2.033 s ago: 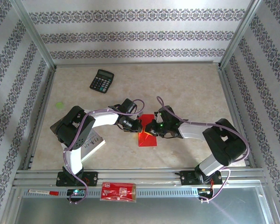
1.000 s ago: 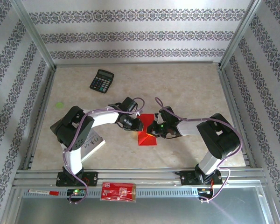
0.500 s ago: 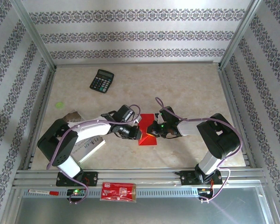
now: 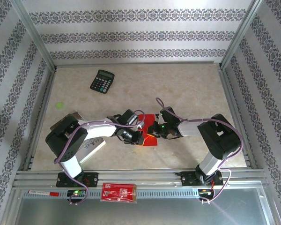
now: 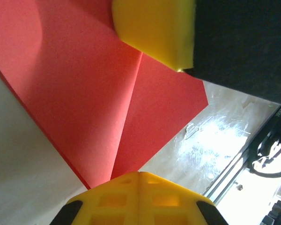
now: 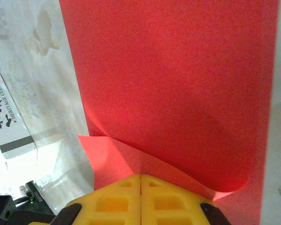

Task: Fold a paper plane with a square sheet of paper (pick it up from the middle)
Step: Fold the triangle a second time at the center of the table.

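Partly folded red sheet of paper [image 5: 84,84], centre-creased

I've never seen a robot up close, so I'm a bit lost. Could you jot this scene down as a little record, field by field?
Setting: marble-look table inside a wallpapered frame
Paper: red paper sheet, mid-table, already creased
Left claw: shut on the sheet's edge
Right claw: shut, pinching a lifted edge of the sheet
Far left corner: black calculator
Under the left arm: white booklet
Front rail: red packet
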`<state>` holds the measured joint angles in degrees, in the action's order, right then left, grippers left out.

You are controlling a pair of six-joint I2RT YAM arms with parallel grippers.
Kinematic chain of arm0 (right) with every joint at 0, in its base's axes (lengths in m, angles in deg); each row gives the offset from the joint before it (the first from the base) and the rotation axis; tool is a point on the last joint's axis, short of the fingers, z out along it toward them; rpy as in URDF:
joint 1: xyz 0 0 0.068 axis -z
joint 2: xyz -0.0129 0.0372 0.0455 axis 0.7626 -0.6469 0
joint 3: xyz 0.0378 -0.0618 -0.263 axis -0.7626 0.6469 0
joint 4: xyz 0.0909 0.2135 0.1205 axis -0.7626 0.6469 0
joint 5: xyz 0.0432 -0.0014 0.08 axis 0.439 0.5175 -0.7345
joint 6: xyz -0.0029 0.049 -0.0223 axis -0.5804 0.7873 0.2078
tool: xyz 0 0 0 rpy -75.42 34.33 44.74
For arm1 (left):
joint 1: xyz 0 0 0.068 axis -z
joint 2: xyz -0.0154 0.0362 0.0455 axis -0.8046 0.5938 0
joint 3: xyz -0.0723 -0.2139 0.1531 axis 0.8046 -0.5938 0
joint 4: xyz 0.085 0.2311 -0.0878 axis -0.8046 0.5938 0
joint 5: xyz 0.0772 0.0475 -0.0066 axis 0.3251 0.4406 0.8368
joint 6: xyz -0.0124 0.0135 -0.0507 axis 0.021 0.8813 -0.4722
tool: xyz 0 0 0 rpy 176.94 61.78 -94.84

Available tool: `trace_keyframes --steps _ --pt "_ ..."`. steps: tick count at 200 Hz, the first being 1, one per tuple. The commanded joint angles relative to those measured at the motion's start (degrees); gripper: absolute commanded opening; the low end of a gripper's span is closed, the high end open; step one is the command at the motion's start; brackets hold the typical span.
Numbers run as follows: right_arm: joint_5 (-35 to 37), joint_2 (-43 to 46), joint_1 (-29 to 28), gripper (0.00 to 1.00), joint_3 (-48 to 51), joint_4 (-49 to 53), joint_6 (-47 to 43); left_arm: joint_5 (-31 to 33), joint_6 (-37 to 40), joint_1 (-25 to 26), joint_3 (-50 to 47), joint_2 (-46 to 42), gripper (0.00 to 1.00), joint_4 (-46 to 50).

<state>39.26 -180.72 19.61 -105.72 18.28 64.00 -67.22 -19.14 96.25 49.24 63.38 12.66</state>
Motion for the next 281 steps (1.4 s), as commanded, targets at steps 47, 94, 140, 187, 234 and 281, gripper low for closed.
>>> trace_keyframes --steps 47,94,140,187,234,281 --pt "2.5 -0.9 1.1 0.06 2.0 4.6 -1.7 1.0 1.7 -1.4 1.6 2.4 0.00 0.3" --pt "2.4 -0.9 1.1 0.06 2.0 4.5 -1.7 -0.7 0.2 -2.1 0.8 3.1 0.00 -2.2" --pt "2.4 -1.0 1.0 0.06 2.0 4.5 -1.7 -1.7 -0.6 -2.3 0.9 3.9 0.00 -3.8" --pt "2.1 -0.8 1.0 0.06 1.6 4.6 -1.6 -0.1 0.2 -2.7 -0.9 4.5 0.00 -2.3" --pt "0.5 0.3 1.1 0.09 0.0 4.8 -1.7 -0.9 -1.3 -3.5 -4.1 4.7 0.00 -3.2" --pt "-2.2 5.9 1.1 0.13 -0.4 3.7 -0.2 -1.9 -2.7 -3.7 -7.3 5.7 0.00 -5.7"
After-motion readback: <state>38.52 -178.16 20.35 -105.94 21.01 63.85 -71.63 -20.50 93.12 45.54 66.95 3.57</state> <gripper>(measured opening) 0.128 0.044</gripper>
